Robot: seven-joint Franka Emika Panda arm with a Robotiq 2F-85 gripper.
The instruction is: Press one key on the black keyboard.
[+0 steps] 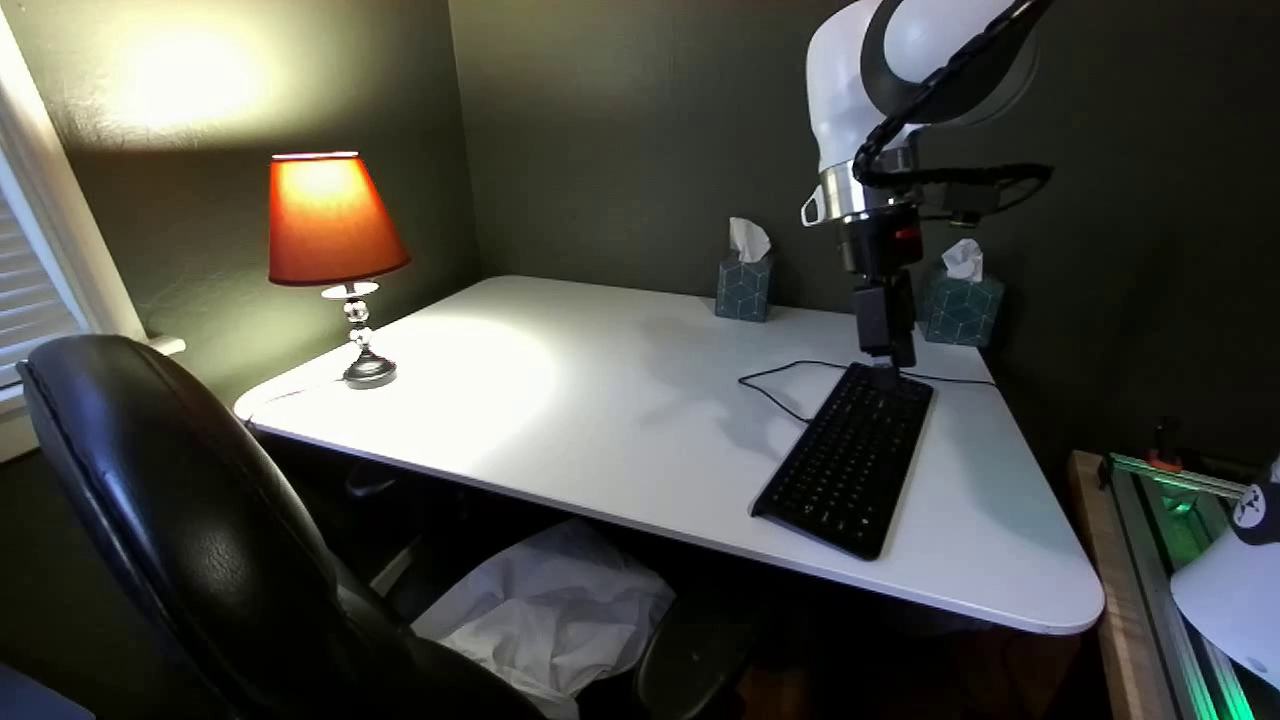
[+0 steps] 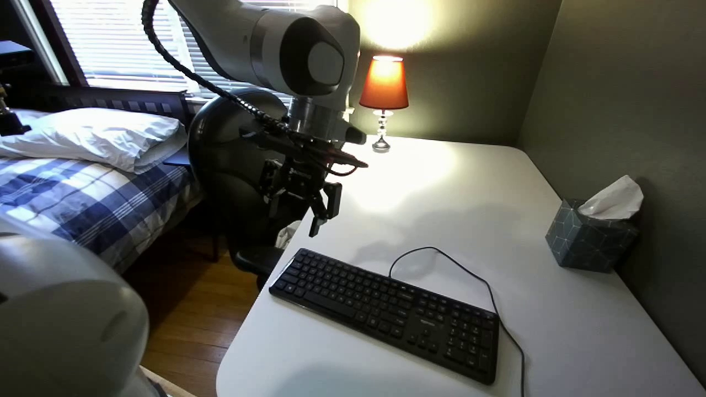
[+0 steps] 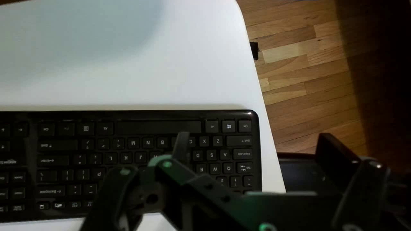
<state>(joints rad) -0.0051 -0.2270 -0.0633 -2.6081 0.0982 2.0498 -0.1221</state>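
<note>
There hangs my gripper, fingers spread well apart, clear of the black keyboard, which lies on the white desk, one short end right near the edge, its thin cable looping out beside it.

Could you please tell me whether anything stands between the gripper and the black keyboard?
Nothing visible does: the gripper hangs open, higher than the black keyboard, with no object seen between them. The cable lies beside it on the white table.
</note>
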